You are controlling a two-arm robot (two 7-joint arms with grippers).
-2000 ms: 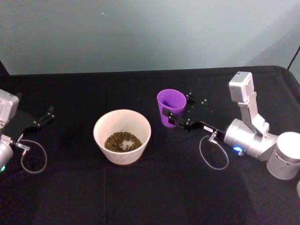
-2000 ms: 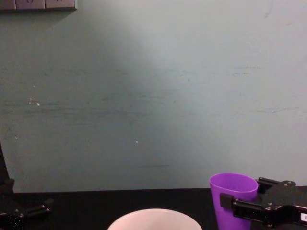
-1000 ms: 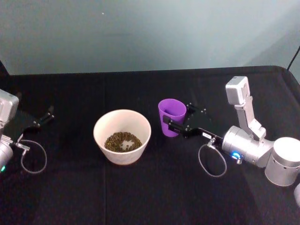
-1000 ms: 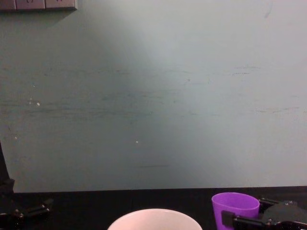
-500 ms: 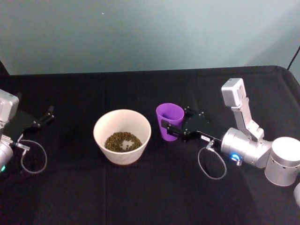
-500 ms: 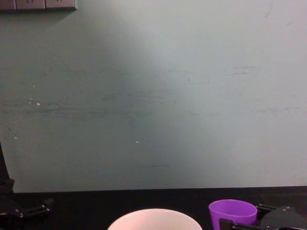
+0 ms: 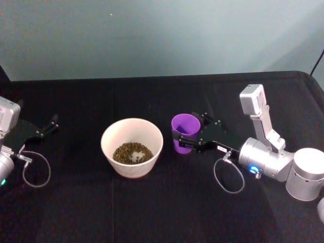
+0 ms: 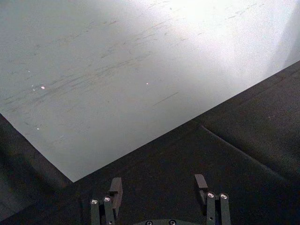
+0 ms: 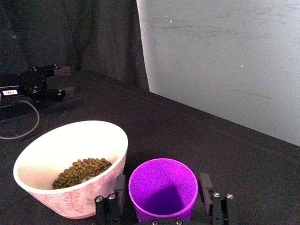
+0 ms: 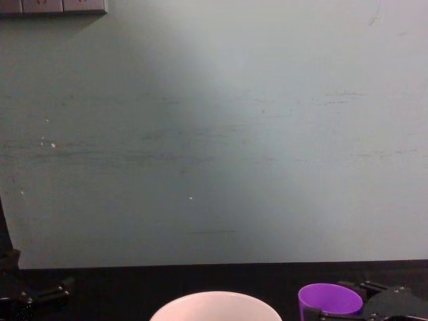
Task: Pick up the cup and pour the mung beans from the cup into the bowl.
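Note:
The purple cup (image 7: 186, 129) stands upright just right of the white bowl (image 7: 132, 171), low on the black table. My right gripper (image 7: 188, 129) is opening around the cup, one finger on each side. In the right wrist view the cup (image 9: 163, 187) sits between the fingers (image 9: 119, 185) and its inside shows bare purple. The mung beans (image 7: 132, 153) lie in the bottom of the bowl, and the right wrist view shows the same beans (image 9: 82, 171) there. My left gripper (image 8: 158, 187) is parked open at the table's far left, holding nothing.
A black cloth covers the table (image 7: 152, 212), which ends at a pale green wall (image 10: 214, 134) behind. Cable loops (image 7: 228, 174) hang by the right arm and the left arm (image 7: 35, 169). The parked left gripper (image 9: 44, 82) lies well to the left of the bowl.
The right gripper has lowered the cup from raised beside the bowl down toward the table, shifting slightly nearer to me. The bowl, beans and left arm have not moved.

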